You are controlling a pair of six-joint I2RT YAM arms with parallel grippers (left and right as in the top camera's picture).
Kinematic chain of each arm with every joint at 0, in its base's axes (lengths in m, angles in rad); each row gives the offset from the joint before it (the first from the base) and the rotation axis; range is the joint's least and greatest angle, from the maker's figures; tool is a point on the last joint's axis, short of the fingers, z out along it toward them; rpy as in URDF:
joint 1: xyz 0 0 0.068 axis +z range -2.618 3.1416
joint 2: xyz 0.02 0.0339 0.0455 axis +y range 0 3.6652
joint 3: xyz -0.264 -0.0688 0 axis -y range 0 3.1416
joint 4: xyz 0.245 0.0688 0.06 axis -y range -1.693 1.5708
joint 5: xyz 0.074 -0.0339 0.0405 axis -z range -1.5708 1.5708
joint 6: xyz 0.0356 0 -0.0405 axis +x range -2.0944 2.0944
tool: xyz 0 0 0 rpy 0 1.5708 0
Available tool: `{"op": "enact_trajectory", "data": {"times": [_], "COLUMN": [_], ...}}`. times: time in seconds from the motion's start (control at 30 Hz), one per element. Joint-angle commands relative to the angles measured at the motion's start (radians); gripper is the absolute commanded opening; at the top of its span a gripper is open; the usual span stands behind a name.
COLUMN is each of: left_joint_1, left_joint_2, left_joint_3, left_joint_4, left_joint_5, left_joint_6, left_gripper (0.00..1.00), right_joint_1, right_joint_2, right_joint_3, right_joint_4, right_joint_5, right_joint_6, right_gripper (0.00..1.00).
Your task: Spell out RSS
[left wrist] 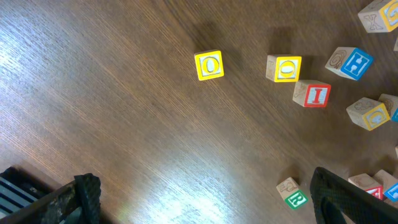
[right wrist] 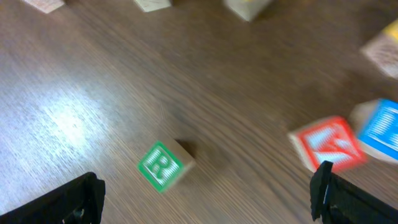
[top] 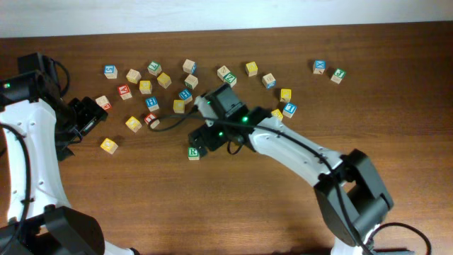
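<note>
The green-faced R cube lies alone on the table in front of the cube cluster. It also shows in the right wrist view and the left wrist view. My right gripper hovers just above and behind it, open and empty. My left gripper is open and empty at the left, near a yellow O cube. Several yellow cubes lie in the cluster; I cannot read an S on any of them.
Several letter cubes are scattered along the back, from a blue one to a green one. A red cube and a blue cube lie close to my right gripper. A red I cube lies beside a yellow cube.
</note>
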Motion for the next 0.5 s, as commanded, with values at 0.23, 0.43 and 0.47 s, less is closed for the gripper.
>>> {"op": "enact_trajectory", "data": {"times": [0.23, 0.43, 0.47], "left_joint_1": [0.001, 0.001, 0.001], "left_joint_2": [-0.006, -0.006, -0.006], "left_joint_3": [-0.004, -0.004, -0.004], "left_joint_4": [0.001, 0.001, 0.002], "left_joint_5": [0.0, 0.0, 0.0], "left_joint_6": [-0.01, -0.01, -0.01], "left_gripper": [0.99, 0.99, 0.99], "right_joint_1": [-0.243, -0.484, -0.491], "right_joint_2": [-0.024, -0.023, -0.023], "right_joint_3": [0.091, 0.103, 0.102], "right_joint_4": [-0.103, -0.138, -0.144], "right_joint_5": [0.339, 0.279, 0.222], "right_joint_6": [0.216, 0.216, 0.215], "right_gripper": [0.99, 0.98, 0.98]}}
